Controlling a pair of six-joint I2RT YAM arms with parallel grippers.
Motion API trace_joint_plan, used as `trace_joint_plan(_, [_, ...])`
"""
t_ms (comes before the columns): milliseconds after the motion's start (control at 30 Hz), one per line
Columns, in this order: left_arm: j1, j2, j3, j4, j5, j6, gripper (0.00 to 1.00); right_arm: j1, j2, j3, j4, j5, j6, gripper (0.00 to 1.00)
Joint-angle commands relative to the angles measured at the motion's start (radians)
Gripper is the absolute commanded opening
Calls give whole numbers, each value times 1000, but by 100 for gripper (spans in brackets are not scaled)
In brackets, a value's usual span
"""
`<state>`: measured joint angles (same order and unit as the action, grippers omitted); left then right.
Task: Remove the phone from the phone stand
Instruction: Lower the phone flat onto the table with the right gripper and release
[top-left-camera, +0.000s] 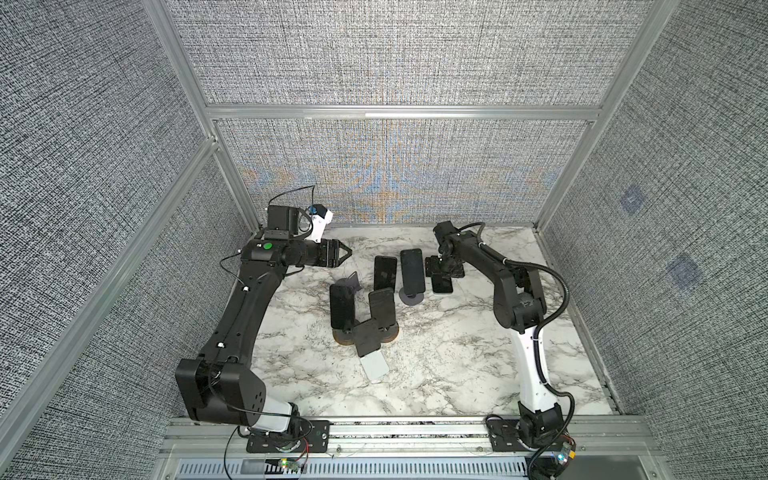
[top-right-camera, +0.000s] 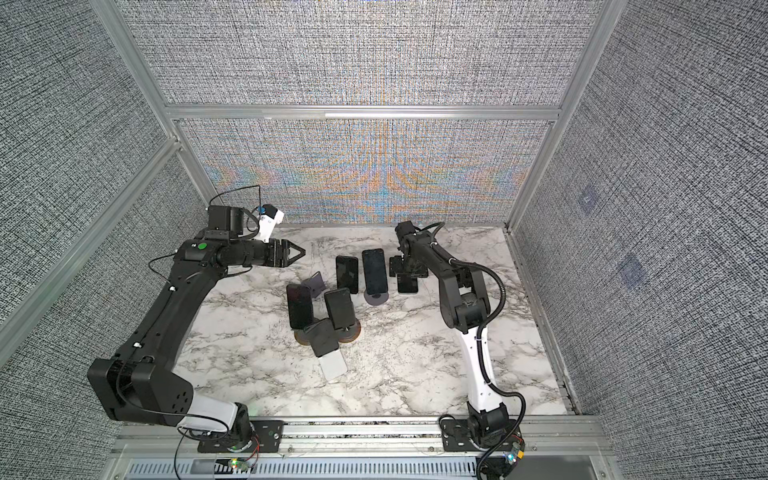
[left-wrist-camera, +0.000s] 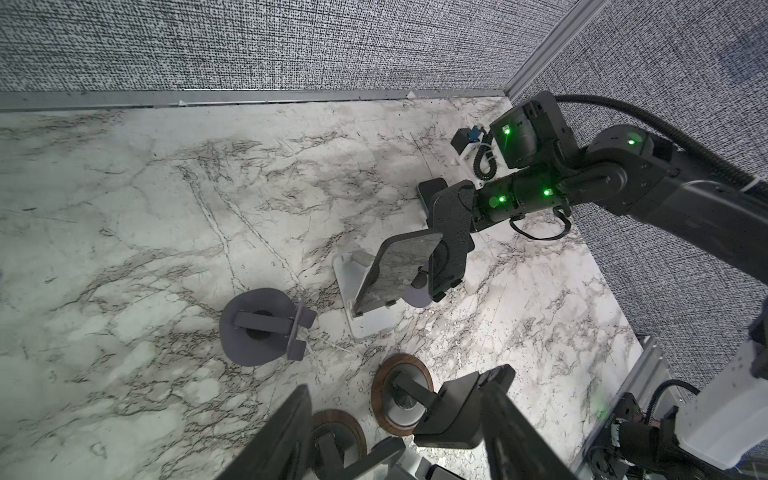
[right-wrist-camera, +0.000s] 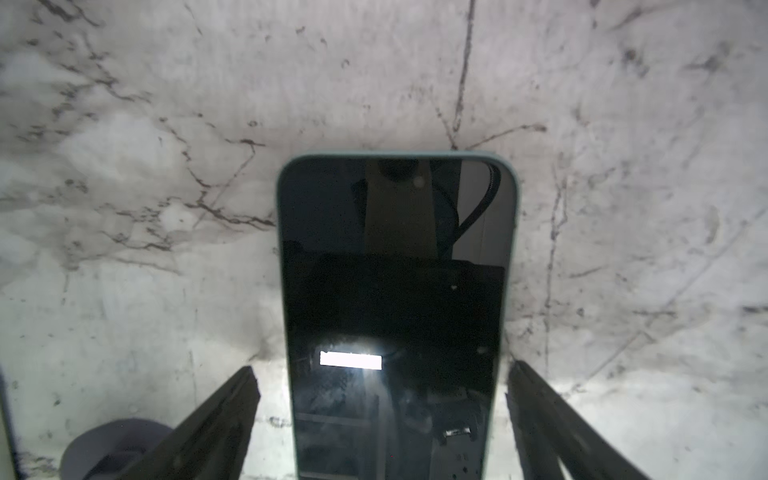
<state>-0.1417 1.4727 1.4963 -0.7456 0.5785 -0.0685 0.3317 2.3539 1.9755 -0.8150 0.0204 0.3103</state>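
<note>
Right tool (right-wrist-camera: 383, 366): hangs low over the back right part of the bench (top-left-camera: 457, 353), pointing down at the phone (right-wrist-camera: 395, 270), its fingers (right-wrist-camera: 216, 419) spread wide.
Grip: none. In the right wrist view one finger stands along each long side of the phone. A strip of pale bench shows between finger and case on one side and only a sliver on the other.
Phone position: flat on the bench with its dark screen up, in a pale blue-green case and resting on no stand.
Phone against tool: directly beneath it and roughly centred between the fingers. In both top views only the phone's nearer end shows from under the tool.
Neighbour: a phone stand (top-left-camera: 411, 298) with a grey round base sits just beside the phone, toward the middle of the bench. It carries a second phone (top-left-camera: 412, 270). Its grey base also shows beside one finger in the right wrist view.
Left tool (top-left-camera: 345, 253): hovers over the back left of the bench, pointing toward the middle and well apart from the phone. Its fingers are spread and hold nothing.
Mid-bench: two wood-based stands (top-left-camera: 390, 332) each hold a dark phone, and an empty grey stand (top-left-camera: 351, 282) is just behind them.
</note>
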Motion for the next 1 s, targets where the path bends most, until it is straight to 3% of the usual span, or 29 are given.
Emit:
trace_joint_plan(0, [2,1,9,-36,-62,39,70,-7,-28,-3,-16,-2,-8,91])
trace_joint_plan(267, [0,-2,-18,-36,-54,132,95,-72,-237,-147,0,-45,-70,99])
trace_joint_plan(400, [0,5,7,-167,-101,279,97,-113,-382,-304,22,-65,-113,99])
trace_joint_plan(500, [-1,-12,4,-216,-112,312,97,-134,-478,-418,31,-70,-145,99])
trace_joint_plan(600, [-18,-68,-49,-172,-224,209,98,-144,-550,-511,35,-63,-158,99])
trace_joint_plan(800, [-122,-243,-311,108,-395,-37,99,-146,-644,-636,79,-95,-133,99])
trace_joint_plan(967, [-193,-276,-440,214,-468,-128,99,-142,-693,-692,94,-87,-126,99])
